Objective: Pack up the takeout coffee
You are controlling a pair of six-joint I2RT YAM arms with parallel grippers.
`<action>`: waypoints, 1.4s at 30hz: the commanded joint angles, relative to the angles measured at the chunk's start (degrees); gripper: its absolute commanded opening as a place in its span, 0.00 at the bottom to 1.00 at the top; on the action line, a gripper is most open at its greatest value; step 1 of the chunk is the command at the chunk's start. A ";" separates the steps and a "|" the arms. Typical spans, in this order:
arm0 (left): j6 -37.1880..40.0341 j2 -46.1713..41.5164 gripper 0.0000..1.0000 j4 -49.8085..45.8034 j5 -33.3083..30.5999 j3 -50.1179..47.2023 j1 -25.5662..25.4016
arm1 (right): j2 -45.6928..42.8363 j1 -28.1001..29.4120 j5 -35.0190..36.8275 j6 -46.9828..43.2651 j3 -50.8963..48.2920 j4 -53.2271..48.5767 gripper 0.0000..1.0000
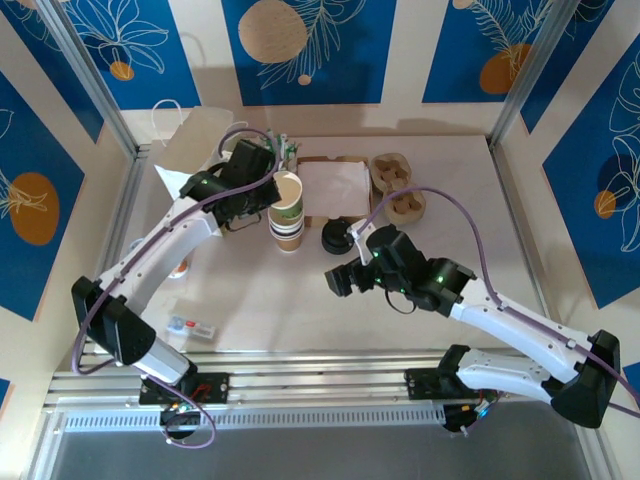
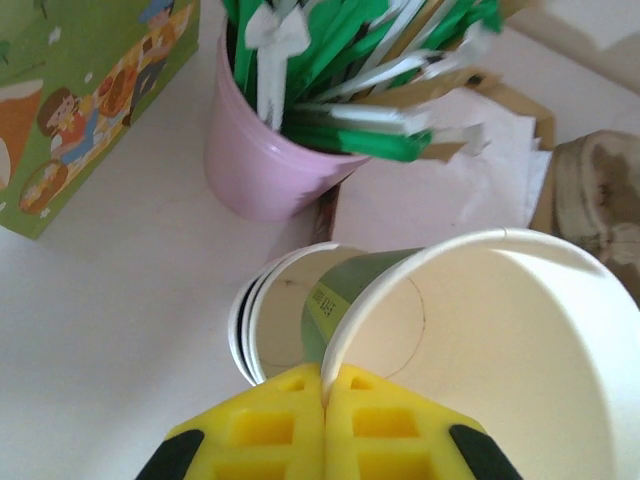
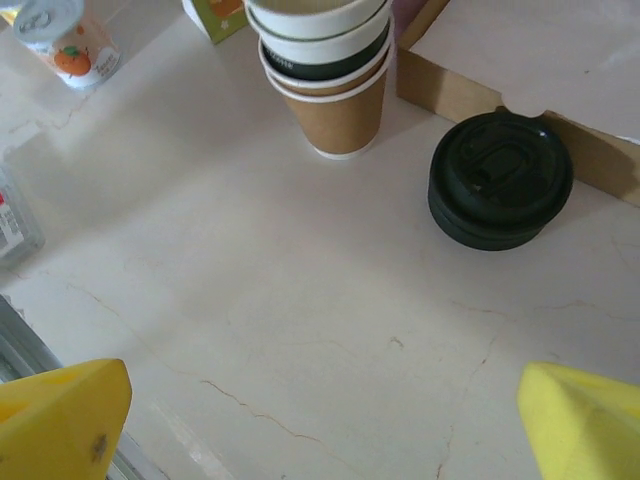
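Note:
My left gripper [image 1: 268, 192] [image 2: 323, 385] is shut on the rim of the takeout coffee cup [image 1: 288, 192] [image 2: 500, 330], a green-sided paper cup, white inside, with no lid on it. The cup hangs tilted just above the stack of nested cups [image 1: 287, 232] [image 2: 262, 320] [image 3: 335, 90], its base already out of the top one. A pile of black lids [image 1: 337, 237] [image 3: 500, 180] sits right of the stack. My right gripper [image 1: 338, 280] [image 3: 322, 400] hovers open over bare table, in front of the lids, with nothing between its fingers.
A pink cup of green-wrapped sticks [image 2: 260, 160] and a green printed box [image 2: 80, 100] stand behind the stack. A brown box with white paper [image 1: 335, 185] and pulp carriers [image 1: 395, 185] lie to the right. A paper bag [image 1: 195, 145] is back left, a small can [image 3: 55, 40] at left.

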 commanded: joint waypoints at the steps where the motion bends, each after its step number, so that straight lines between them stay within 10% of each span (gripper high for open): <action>1: 2.10 -4.09 0.00 -2.31 0.53 4.31 0.47 | 0.88 -2.17 0.09 2.77 3.69 -5.59 0.99; 10: 5.98 -11.99 0.00 -11.00 1.10 3.62 -5.22 | -0.46 -13.84 -7.58 7.66 8.11 -13.58 0.99; 18: -0.76 -20.29 0.00 -7.82 -1.01 -15.64 -18.56 | -0.80 -25.07 -12.68 9.79 8.64 -16.42 0.99; 42: -6.73 -6.53 0.07 13.82 2.91 -35.16 -27.96 | 23.51 -18.73 -7.49 7.89 17.49 -16.08 0.98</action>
